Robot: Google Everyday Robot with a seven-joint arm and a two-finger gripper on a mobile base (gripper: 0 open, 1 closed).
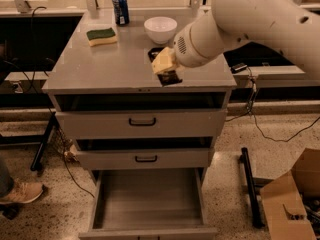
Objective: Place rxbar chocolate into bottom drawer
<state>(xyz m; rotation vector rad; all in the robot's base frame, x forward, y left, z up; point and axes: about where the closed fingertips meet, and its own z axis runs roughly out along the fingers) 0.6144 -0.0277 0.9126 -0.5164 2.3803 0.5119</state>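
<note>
The rxbar chocolate (pixel 171 78) is a dark flat bar, held tilted just above the grey cabinet top (pixel 110 69) near its front edge. My gripper (pixel 164 62), with pale yellowish fingers (pixel 161 63), is shut across the bar's middle; the bar's ends stick out on both sides. The white arm reaches in from the upper right. The bottom drawer (pixel 147 196) is pulled wide open below, and its plain grey interior has nothing in it.
A green-and-yellow sponge (pixel 101 35), a blue can (pixel 120 8) and a white bowl (pixel 160 29) stand on the cabinet top. Two shallower drawers with black handles (pixel 142 121) sit slightly ajar. A cardboard box (pixel 292 199) is on the floor at right and a person's shoe (pixel 20 191) at left.
</note>
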